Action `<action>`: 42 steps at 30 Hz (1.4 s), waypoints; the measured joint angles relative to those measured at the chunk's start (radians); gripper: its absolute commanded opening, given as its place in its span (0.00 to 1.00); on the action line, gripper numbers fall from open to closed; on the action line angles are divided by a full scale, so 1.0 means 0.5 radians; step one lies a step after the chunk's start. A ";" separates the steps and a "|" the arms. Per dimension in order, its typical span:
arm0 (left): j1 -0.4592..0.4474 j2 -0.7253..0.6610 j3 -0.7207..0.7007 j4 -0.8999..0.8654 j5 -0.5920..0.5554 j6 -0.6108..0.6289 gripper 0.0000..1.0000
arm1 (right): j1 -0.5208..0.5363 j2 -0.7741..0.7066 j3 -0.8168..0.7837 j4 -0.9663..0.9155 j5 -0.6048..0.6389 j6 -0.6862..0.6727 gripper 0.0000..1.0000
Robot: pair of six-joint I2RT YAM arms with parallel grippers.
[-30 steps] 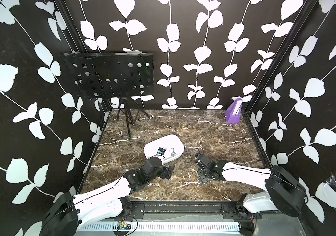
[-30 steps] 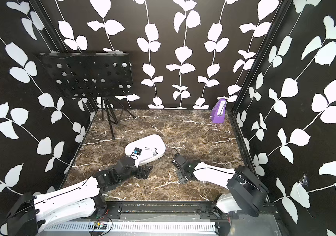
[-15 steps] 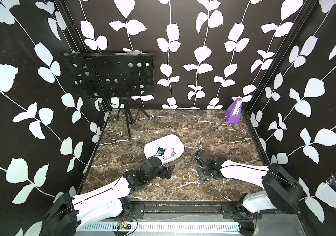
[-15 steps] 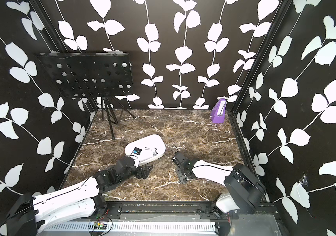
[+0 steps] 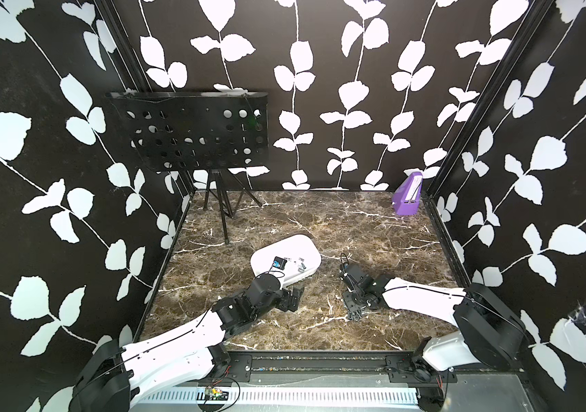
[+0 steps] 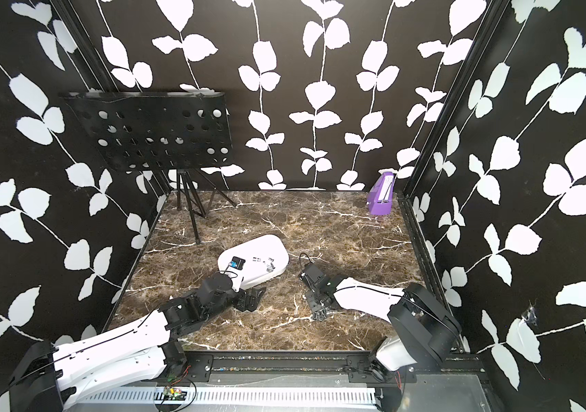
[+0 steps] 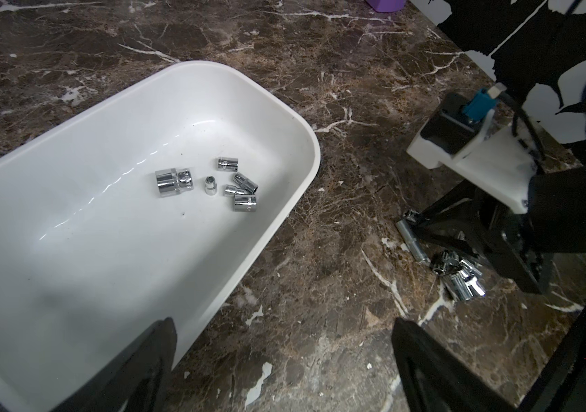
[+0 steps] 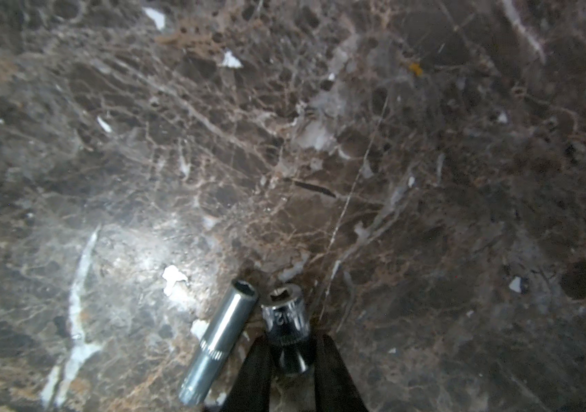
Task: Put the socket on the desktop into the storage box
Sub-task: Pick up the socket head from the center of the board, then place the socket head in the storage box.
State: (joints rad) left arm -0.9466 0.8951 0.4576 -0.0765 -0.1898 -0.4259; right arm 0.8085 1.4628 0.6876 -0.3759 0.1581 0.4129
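In both top views your white, round-cornered plastic storage box point(image 5: 304, 246) point(image 6: 266, 246) lies near the middle of the brown, white-veined marble desktop point(image 5: 320, 221). The left gripper point(image 5: 293, 298) sits just beside the box's near edge. The right gripper point(image 5: 354, 314) points down at the desktop, apart from the box on the right. A black perforated stand point(image 5: 195, 135) on thin tripod legs stands at the far left. A small purple box point(image 5: 407, 198) stands upright in the far right corner.

In the left wrist view the box's glossy inside holds six sockets point(image 7: 209, 183), which are short chrome cylinders lying loose near one end. The left gripper's black fingers point(image 7: 158, 353) stand wide apart with nothing between them. Beside the box you can see more chrome pieces point(image 7: 459, 274) on the marble, under the right arm's black tool.

In the right wrist view the right gripper's dark fingers point(image 8: 256, 371) press on both sides of a short socket point(image 8: 286, 317). This socket is stubby and shiny, with a stamped number and a knurled band, and it rests on the desktop. A long socket point(image 8: 220, 339), a slim smooth tube with a hex mouth, lies touching it outside the grip.
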 measured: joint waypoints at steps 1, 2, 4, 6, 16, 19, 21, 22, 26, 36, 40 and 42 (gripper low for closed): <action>0.000 -0.012 0.000 0.000 -0.008 0.000 0.95 | -0.002 0.007 0.008 -0.004 0.005 0.005 0.27; 0.000 -0.020 0.000 0.000 -0.013 0.000 0.95 | -0.004 0.014 0.014 -0.005 0.009 0.005 0.28; 0.000 -0.042 0.000 0.000 -0.026 0.000 0.95 | -0.011 0.030 0.028 -0.005 0.014 0.008 0.29; 0.000 -0.058 -0.001 0.000 -0.031 0.000 0.95 | -0.014 0.044 0.040 -0.005 0.022 0.012 0.30; 0.000 -0.082 -0.001 -0.001 -0.042 0.000 0.95 | -0.037 0.120 0.110 -0.006 0.044 0.035 0.30; 0.000 -0.082 -0.001 0.000 -0.042 0.000 0.95 | -0.039 0.124 0.115 -0.005 0.043 0.045 0.27; 0.000 -0.082 -0.002 0.000 -0.043 0.000 0.95 | -0.040 0.124 0.115 -0.002 0.035 0.053 0.22; 0.000 -0.082 -0.002 0.000 -0.044 0.000 0.95 | -0.040 0.125 0.115 0.001 0.029 0.053 0.19; 0.000 -0.084 -0.004 -0.001 -0.058 0.000 0.95 | -0.043 0.123 0.115 0.001 0.028 0.057 0.13; 0.000 -0.208 -0.008 -0.107 -0.319 -0.031 0.95 | -0.066 -0.253 -0.060 -0.005 0.067 0.056 0.07; 0.000 -0.231 -0.008 -0.262 -0.648 -0.102 0.96 | -0.066 -0.494 -0.078 -0.004 0.079 0.065 0.06; 0.000 -0.236 -0.008 -0.358 -0.780 -0.143 0.96 | -0.066 -0.575 -0.065 -0.010 0.063 0.080 0.07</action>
State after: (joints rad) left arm -0.9466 0.7773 0.4538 -0.2554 -0.5797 -0.4976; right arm 0.7757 1.1755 0.6552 -0.3809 0.1898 0.4530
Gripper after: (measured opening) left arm 0.956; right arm 0.188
